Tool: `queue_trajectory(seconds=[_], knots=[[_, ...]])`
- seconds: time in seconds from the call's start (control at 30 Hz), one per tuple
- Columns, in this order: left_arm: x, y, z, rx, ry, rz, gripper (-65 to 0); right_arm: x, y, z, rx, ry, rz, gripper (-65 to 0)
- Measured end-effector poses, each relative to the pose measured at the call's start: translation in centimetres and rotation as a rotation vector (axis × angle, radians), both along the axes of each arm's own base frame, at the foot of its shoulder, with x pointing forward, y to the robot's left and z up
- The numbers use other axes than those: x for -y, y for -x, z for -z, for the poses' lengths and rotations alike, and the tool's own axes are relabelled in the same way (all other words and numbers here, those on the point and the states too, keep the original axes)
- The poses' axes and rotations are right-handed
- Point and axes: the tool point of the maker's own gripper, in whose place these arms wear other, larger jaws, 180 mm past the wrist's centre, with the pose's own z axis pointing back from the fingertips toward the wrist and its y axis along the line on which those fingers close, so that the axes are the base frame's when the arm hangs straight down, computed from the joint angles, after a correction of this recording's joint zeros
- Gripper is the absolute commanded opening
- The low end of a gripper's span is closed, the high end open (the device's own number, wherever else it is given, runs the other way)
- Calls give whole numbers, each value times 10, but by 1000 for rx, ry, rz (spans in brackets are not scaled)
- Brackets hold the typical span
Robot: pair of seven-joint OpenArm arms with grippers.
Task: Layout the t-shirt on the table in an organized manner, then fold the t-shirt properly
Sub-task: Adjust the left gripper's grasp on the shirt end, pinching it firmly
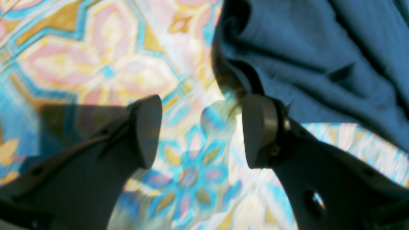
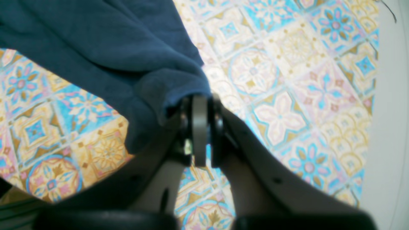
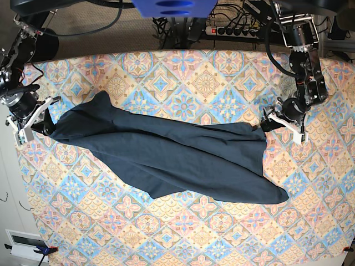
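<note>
Dark navy cloth, one t-shirt (image 3: pixel 166 152), lies stretched in a long wrinkled band across the middle of the table (image 3: pixel 183 233), running from the base view's left edge toward its right, with a broad lobe sagging toward the near side. Collar, label and sleeves cannot be made out; the garment is bunched so that no outline of a shirt is readable. Both wrist views are soft with blur, and each shows only a corner of the fabric. Two grippers are counted. The right gripper (image 2: pixel 200 127), at the base view's left, has its jaws pressed together on a gathered end of the t-shirt, the cloth draping over one finger and hiding the exact pinch. The left gripper (image 1: pixel 201 131), at the base view's right, stands with its jaws spread wide and nothing between them; patterned tablecloth shows through the gap, and the shirt's edge sits just beside one pad (image 1: pixel 258 134), contact uncertain. Beyond the table's far edge, cables and one power strip (image 3: pixel 233 29) lie on the floor, partly cut off by the frame. A blue fixture (image 3: pixel 173 6) overhangs the top centre, cropped. One small clamp (image 3: pixel 41 250) sits at the near left corner of the tablecloth.
</note>
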Motion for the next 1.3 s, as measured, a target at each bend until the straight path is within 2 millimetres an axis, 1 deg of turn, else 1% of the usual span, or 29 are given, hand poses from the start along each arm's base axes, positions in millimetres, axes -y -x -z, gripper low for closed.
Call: queue_trajectory(seconds=[0.17,0.27,0.57,0.63,0.67,0.77,0.83,1.03,1.1,1.23,1.3], knots=[[25,-17,4,13,26,50,-258,0,0,0,-1,0,0,-650],[36,-18,6,12,41,67,-258,0,0,0,1,-1,-1,-650],[43,-20,4,30,78,52,-258,0,0,0,0,-1,-1,-650],[49,-18,2,31,139,44,-258,0,0,0,0,-1,-1,-650],[55,-15,1,24,189,44,-258,0,0,0,0,-1,-1,-650],[70,-4,1,25,320,25,-258,0,0,0,0,-1,-1,-650],[75,4,3,19,374,11,-258,0,0,0,1,-1,-1,-650],[74,7,5,19,379,3,-258,0,0,0,0,-1,-1,-650],[69,7,4,16,383,-9,-258,0,0,0,0,-1,-1,-650],[42,5,1,31,362,-78,-258,0,0,0,0,0,-1,-650],[35,5,0,34,355,-91,-258,0,0,0,0,-1,-1,-650]])
